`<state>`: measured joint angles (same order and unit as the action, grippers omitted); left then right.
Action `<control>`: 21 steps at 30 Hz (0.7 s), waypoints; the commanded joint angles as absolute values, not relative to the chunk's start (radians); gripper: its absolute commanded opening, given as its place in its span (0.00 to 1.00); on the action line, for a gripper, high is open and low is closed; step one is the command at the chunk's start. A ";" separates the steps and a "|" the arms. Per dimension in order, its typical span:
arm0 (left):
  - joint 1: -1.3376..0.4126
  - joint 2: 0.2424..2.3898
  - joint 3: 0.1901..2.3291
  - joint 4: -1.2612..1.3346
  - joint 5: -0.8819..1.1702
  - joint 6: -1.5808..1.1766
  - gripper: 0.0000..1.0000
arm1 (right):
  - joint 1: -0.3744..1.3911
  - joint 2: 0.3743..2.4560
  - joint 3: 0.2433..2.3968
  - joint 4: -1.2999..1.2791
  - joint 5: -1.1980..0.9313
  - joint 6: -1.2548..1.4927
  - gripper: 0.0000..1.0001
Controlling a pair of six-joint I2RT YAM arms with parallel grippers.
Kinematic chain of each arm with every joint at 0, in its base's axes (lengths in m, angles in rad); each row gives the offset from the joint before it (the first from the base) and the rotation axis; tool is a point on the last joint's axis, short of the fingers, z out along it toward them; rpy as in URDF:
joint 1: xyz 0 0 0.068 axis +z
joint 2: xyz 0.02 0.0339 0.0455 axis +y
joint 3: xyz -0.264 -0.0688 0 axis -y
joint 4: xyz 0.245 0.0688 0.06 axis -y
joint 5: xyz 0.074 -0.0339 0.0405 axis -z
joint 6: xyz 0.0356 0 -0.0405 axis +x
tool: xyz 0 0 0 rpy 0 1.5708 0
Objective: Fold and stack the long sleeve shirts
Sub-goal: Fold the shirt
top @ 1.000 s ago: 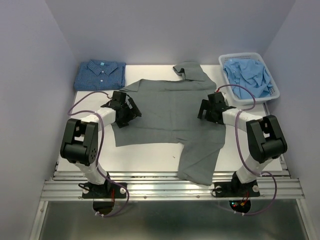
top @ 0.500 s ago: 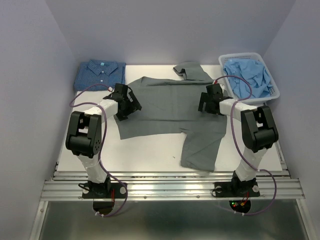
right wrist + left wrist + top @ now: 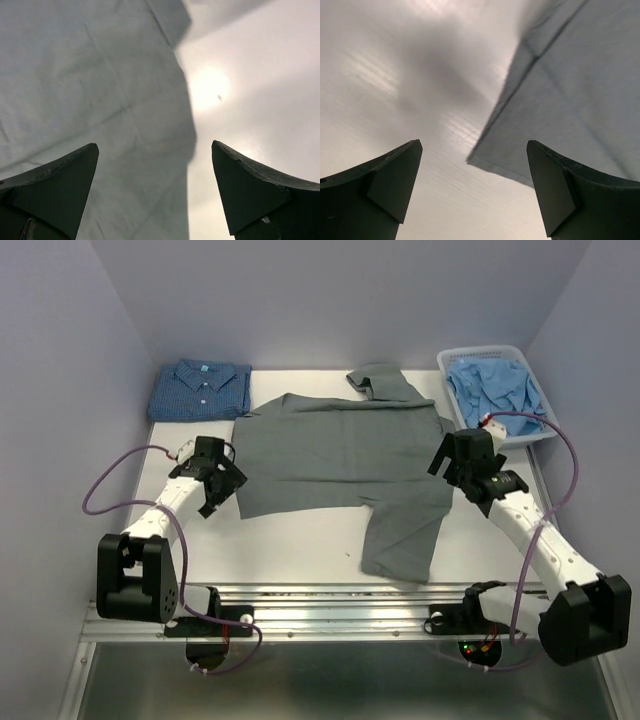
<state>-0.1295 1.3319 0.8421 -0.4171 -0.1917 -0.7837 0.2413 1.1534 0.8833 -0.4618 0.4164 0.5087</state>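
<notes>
Where lilac walls (image 3: 60, 360) meet, table (image 3: 300, 540) bears grey shirt (image 3: 340, 455)

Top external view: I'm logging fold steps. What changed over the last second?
Both arms slid the grey shirt slightly toward the back, lifted off, and swung outward. The left pincer now sits open off its left edge, the right pincer open at its right edge. The folded blue check shirt and the basket stayed put.
</notes>
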 commanded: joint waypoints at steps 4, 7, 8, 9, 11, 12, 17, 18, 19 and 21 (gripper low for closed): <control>-0.109 1.370 0.701 -0.338 -0.077 -0.775 0.99 | 0.236 0.931 0.805 -0.701 0.457 0.633 1.00; -0.110 1.399 0.709 -0.308 -0.064 -0.752 0.99 | 0.236 0.844 0.776 -0.721 0.420 0.652 1.00; -0.112 1.410 0.721 -0.305 -0.064 -0.746 0.99 | 0.236 0.825 0.770 -0.722 0.408 0.656 1.00; -0.120 1.434 0.729 -0.304 -0.064 -0.741 0.99 | 0.236 0.810 0.762 -0.721 0.397 0.661 1.00; -0.135 1.475 0.745 -0.307 -0.066 -0.730 0.99 | 0.236 0.773 0.749 -0.730 0.387 0.667 1.00; -0.158 1.494 0.753 -0.314 -0.067 -0.729 0.99 | 0.236 0.766 0.749 -0.744 0.385 0.682 1.00; -0.204 1.595 0.792 -0.394 -0.123 -0.739 0.88 | 0.236 0.776 0.767 -0.817 0.426 0.696 1.00; -0.213 1.600 0.793 -0.400 -0.117 -0.739 0.85 | 0.236 0.782 0.769 -0.830 0.420 0.696 1.00; -0.221 1.601 0.792 -0.403 -0.120 -0.741 0.83 | 0.236 0.784 0.769 -0.824 0.410 0.687 1.00; -0.238 1.603 0.793 -0.417 -0.136 -0.756 0.78 | 0.236 0.798 0.764 -0.816 0.405 0.678 1.00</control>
